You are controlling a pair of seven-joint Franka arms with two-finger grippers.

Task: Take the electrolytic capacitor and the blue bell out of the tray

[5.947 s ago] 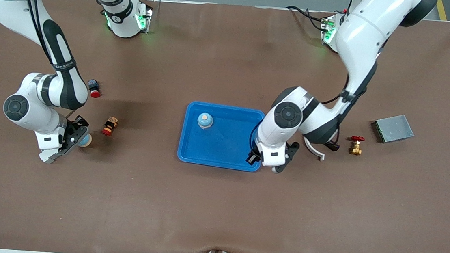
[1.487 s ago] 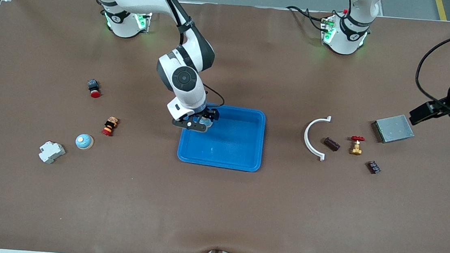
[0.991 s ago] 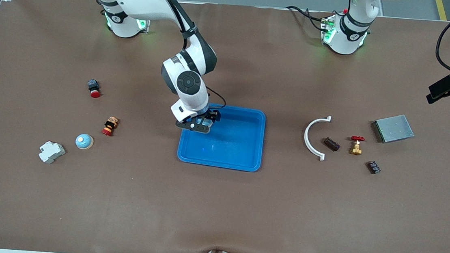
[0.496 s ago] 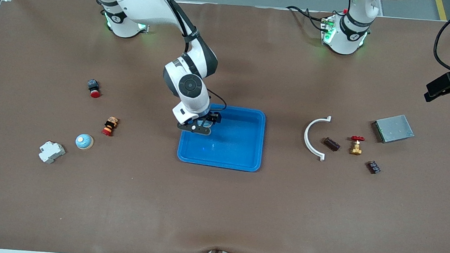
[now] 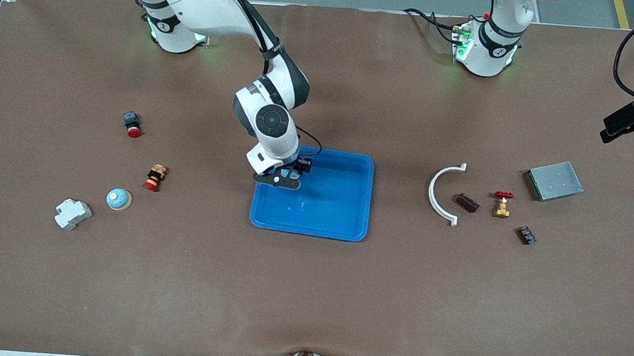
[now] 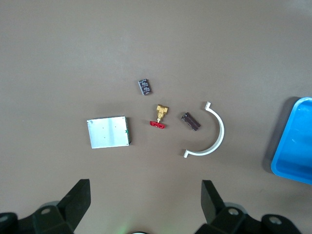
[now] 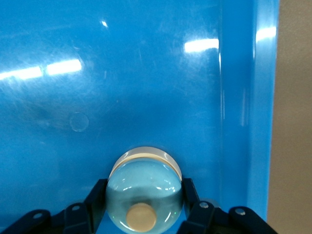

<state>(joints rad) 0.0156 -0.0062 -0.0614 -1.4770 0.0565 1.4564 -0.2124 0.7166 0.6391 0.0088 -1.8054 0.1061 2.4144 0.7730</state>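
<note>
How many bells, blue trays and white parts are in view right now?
Bells: 2
Blue tray: 1
White parts: 2, the arc and the block
Total: 5

The front view looks down from high across the table [image 5: 307, 292], facing both arm bases. The right wrist view sits close above the blue tray [image 7: 253, 97], which the front view shares [image 5: 347, 226]. The left wrist view looks down from high on the white arc [image 6: 214, 139], also seen in front [image 5: 436, 191].
</note>
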